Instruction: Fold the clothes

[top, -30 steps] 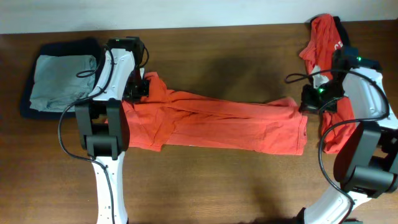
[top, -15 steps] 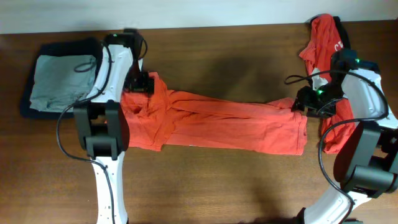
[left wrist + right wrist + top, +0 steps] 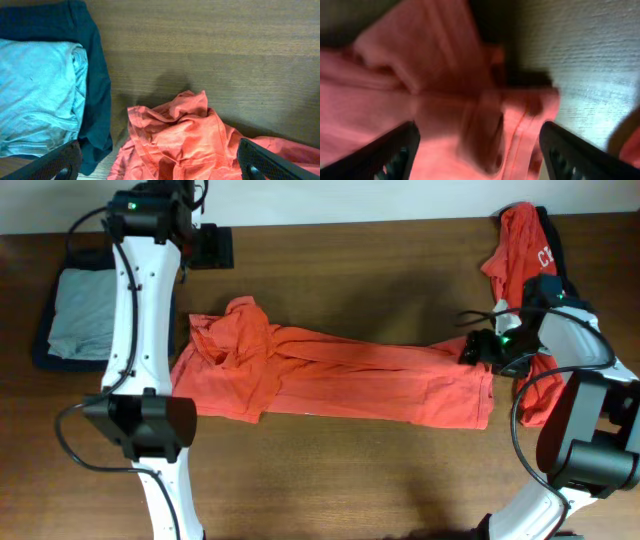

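A red-orange T-shirt (image 3: 330, 375) lies stretched in a long band across the table, its left end bunched into a crumpled heap (image 3: 180, 135). My left gripper (image 3: 210, 248) hangs open high above the table's back edge, away from the shirt. In the left wrist view the left gripper (image 3: 160, 167) has nothing between its wide-spread fingers (image 3: 57, 162). At the shirt's right end my right gripper (image 3: 478, 348) is open. In the blurred right wrist view the right gripper (image 3: 480, 160) straddles the hem, with loose cloth (image 3: 445, 100) between its fingers (image 3: 395, 150).
A folded pale grey-blue garment (image 3: 85, 310) rests on a dark navy one (image 3: 50, 355) at the far left. More clothes (image 3: 520, 240), red-orange with white letters and a dark piece, are heaped at the back right, trailing down behind the right arm.
Both grippers opened and let go of the shirt. The left arm lifted and swung toward the back edge, leaving the shirt's left end bunched. The right gripper lowered slightly.
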Available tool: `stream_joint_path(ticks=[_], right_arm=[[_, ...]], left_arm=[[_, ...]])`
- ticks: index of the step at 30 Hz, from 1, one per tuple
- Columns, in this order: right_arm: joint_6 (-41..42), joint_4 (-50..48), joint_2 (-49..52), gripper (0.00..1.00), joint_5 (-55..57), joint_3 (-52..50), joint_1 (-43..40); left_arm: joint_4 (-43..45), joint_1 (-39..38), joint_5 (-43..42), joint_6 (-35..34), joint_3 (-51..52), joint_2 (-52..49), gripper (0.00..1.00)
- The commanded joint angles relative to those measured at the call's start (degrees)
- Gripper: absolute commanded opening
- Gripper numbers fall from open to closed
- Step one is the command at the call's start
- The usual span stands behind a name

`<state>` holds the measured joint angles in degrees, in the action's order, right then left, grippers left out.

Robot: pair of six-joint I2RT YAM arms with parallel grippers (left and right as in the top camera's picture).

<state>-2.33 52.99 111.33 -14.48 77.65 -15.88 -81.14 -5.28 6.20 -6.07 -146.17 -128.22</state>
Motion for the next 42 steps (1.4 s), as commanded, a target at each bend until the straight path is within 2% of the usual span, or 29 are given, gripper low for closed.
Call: stream_joint_path(ticks=[1,7,15,17,19,21,23,30,42], right_arm=[[1.36,-2.05,-0.26,0.82,4.39,-2.69,-0.39],[2.86,-5.95,-0.26,0.82,5.16,-8.22,-0.39],[2.91,-6.12,-0.26,0.80,4.11,-12.55,-0.31],[2.91,-6.16,-0.26,0.71,2.89,-13.42,-0.26],[2.91,-6.43,-0.26,0.52,1.11,-14.05,-0.28],[4.83,-6.91,-0.26,0.21,0.74,-14.12,-0.28],[6.56,-8.31,-0.28,0.04,0.55,-14.03,-0.37],[7.32,-11.21,-0.28,0.04,-1.84,-10.34,-2.32],[1.66,-0.31,-0.28,0.04,-8.09,7.80,-9.97]], left_arm=[[0.07,0.98,0.74,1.81,-0.57,0.46,0.99],[-0.09,1.84,0.72,1.81,-0.57,0.48,0.99],[-0.72,1.81,0.72,1.81,-0.57,0.48,0.99],[-0.74,1.81,0.72,1.79,-0.57,0.48,0.99],[-0.74,1.81,0.72,1.79,-0.57,0.48,0.99],[-0.70,1.81,0.72,1.79,-0.57,0.48,0.99],[-0.70,1.81,0.70,1.79,-0.57,0.48,0.99],[-0.70,1.81,0.68,1.77,-0.57,0.55,0.99],[0.31,1.81,-0.83,1.77,-0.59,2.64,0.99]])
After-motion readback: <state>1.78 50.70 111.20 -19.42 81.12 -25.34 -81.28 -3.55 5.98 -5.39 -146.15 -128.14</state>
